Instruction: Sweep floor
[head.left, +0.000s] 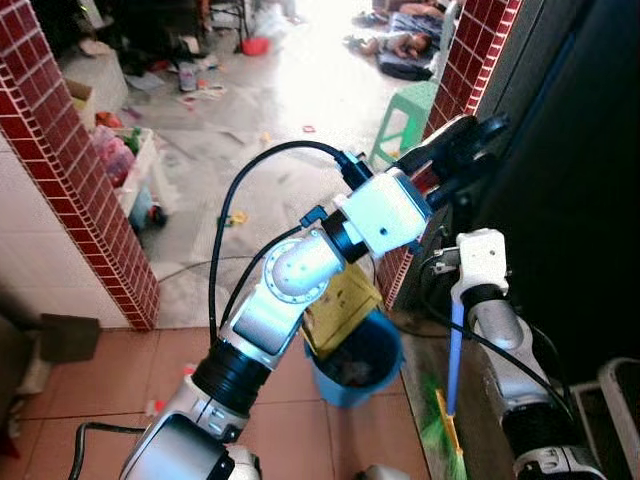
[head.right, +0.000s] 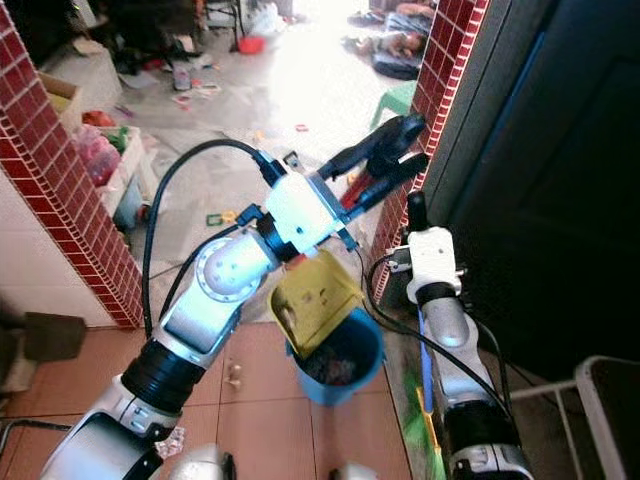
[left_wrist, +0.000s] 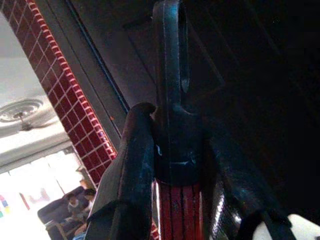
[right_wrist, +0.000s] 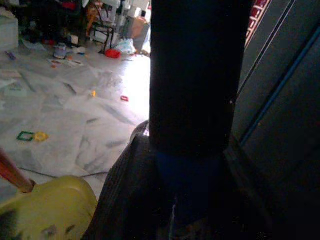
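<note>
The left gripper (head.right: 385, 160) is raised in front of the red brick pillar (head.left: 470, 60), its two black fingers (left_wrist: 130, 170) pressed together on the dustpan handle (left_wrist: 172, 100) — a ribbed red stick capped by a black end piece with a hanging loop that stands up past the fingertips. Below this gripper, beneath the left wrist, hangs the yellow dustpan (head.right: 315, 300), a scuffed plastic scoop tilted mouth-down over the blue bucket (head.right: 345, 365); the bucket stands on the terracotta tiles (head.left: 170, 365) and holds dark debris. The right gripper (head.right: 415, 215) sits lower and just to the right of the left one, against the dark door (head.right: 540, 150), pinching the broom handle (right_wrist: 197, 75): in the right wrist view the pole shows a thick black upper part and a blue part between the fingers. Down from that gripper the blue stick (head.left: 455, 355) runs to yellow and green bristles (head.left: 440, 425) touching the floor beside the bucket. Well beyond both grippers lies the grey marble floor (head.left: 270, 120), strewn with small scraps, and a green stool (head.left: 405, 110) stands near the pillar.
</note>
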